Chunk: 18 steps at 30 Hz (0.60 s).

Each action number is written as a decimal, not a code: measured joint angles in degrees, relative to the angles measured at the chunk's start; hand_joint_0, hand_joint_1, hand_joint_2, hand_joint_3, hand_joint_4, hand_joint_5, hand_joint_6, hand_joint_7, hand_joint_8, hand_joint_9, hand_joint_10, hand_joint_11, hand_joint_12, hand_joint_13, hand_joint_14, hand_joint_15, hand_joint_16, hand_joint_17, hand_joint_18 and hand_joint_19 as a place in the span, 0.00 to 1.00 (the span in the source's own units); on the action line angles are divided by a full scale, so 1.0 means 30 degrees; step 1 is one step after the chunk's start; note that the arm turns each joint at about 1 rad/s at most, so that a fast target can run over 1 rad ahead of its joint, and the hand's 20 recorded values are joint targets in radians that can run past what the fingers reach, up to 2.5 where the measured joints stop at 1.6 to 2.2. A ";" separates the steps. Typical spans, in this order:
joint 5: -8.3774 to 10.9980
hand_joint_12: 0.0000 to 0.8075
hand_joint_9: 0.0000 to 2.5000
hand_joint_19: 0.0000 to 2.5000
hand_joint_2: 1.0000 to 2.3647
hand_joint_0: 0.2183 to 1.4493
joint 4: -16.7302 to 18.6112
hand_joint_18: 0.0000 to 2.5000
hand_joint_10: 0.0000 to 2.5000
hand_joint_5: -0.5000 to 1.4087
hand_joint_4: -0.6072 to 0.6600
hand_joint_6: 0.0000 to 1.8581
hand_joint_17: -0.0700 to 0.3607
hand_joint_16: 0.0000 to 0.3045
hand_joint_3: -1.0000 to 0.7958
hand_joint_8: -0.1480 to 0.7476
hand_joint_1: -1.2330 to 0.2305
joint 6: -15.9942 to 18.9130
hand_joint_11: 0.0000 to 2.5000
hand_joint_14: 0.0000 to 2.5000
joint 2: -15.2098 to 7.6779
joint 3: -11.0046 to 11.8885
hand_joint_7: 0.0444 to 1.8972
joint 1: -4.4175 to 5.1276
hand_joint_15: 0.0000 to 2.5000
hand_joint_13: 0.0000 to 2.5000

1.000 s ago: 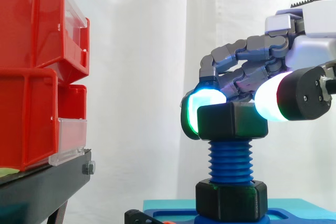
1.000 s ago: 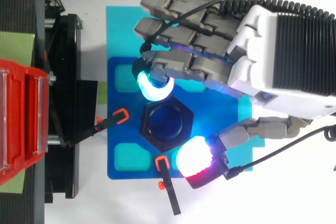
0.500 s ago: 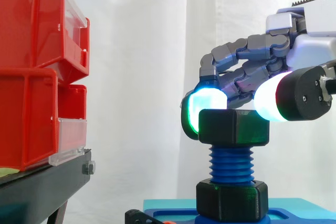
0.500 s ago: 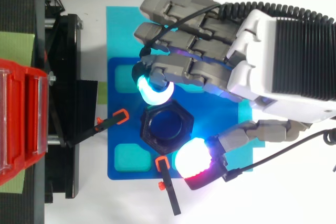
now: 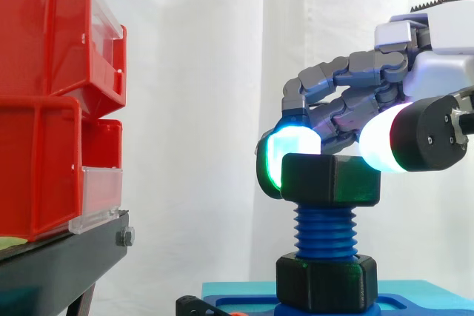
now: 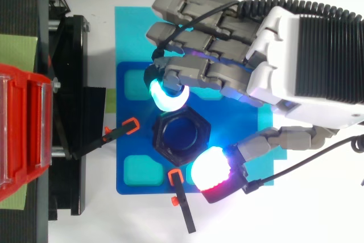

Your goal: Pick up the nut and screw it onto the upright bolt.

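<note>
The hand (image 6: 301, 55) reaches in from the right with its fingers curled, and it is clamped on the nut (image 6: 181, 135): one cyan-white glowing fingertip (image 6: 168, 96) presses against the nut's far edge while the thumb's white and red pad (image 6: 209, 170) bears on the opposite side, so the black hexagon sits pinched between them; the other fingers lie folded alongside, above the nut and off it; in the side view the two pads (image 5: 285, 159) flank the nut's upper half, the fingertip on its left, the thumb pad on its right; the nut sits level on top of the upright bolt (image 5: 326, 231), whose blue threads show bare beneath it, and from above the bolt's blue end shows through the nut's bore; at the foot of the bolt a black collar (image 5: 326, 283) rests on a dark blue plate (image 6: 129, 183), which lies on a teal mat (image 6: 128, 27); two orange-tipped clamps (image 6: 131, 124) lie at the plate's edge near the nut, one to its left and one below it in the top view; to the left, well apart from the hand, red bins (image 5: 44, 101) are stacked on a black stand (image 5: 67, 257) before the white curtain (image 5: 192, 109).
</note>
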 measured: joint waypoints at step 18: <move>-0.0475 0.45 0.16 0.00 0.00 0.24 -0.0001 0.12 0.00 0.17 0.65 0.27 0.45 0.18 0.28 0.52 0.42 -0.0004 0.00 0.00 -0.0020 -0.0004 0.66 -0.0275 0.00 0.14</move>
